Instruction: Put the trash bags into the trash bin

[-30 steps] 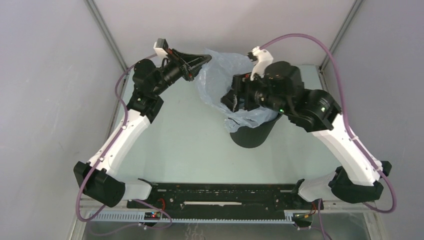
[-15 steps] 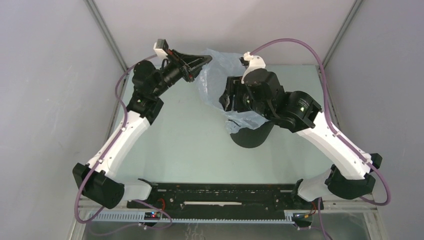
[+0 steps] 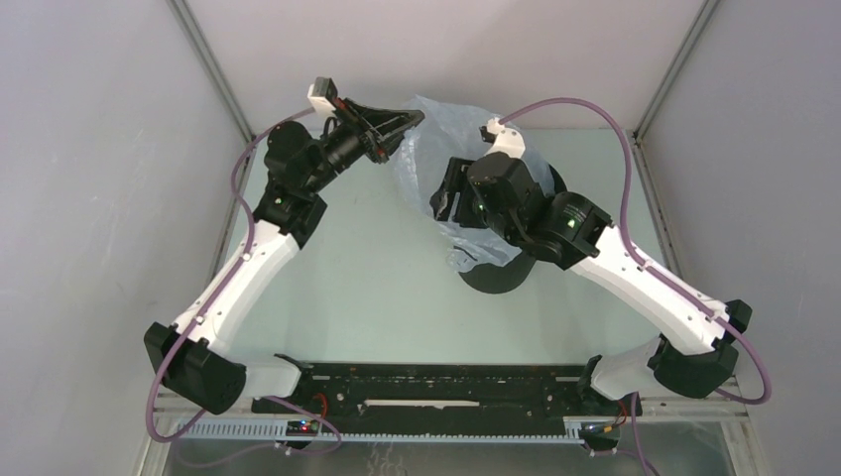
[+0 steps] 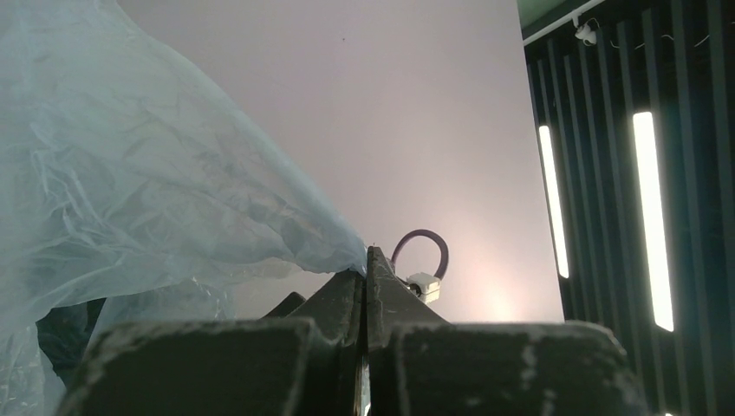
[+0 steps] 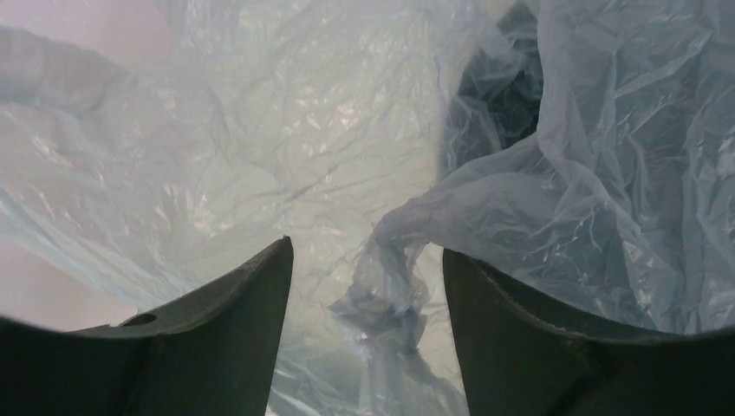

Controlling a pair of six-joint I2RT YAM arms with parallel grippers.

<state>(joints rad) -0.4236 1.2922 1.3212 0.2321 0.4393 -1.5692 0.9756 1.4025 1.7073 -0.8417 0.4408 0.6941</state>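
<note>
The trash bag [image 3: 421, 159], thin pale blue-grey film, hangs stretched at the back middle of the table. My left gripper [image 3: 411, 121] is shut on its top edge; in the left wrist view the pinched film [image 4: 130, 173] spreads left from the gripper [image 4: 366, 260]. My right gripper [image 3: 442, 202] is open and pushed against the bag's lower side. In the right wrist view a twisted fold [image 5: 390, 299] hangs between the spread gripper [image 5: 366, 249]. The black trash bin [image 3: 493, 280] stands below the right arm, mostly hidden by the arm and bag. A dark shape [image 5: 494, 95] shows through the film.
Grey enclosure walls stand close on the left, back and right. The pale green table top [image 3: 367, 288] lies in front of the bin. The black base rail [image 3: 446, 387] runs along the near edge.
My right arm has lowered and turned its open gripper, uncovering more of the bin. The left gripper has kept its hold, barely moving.
</note>
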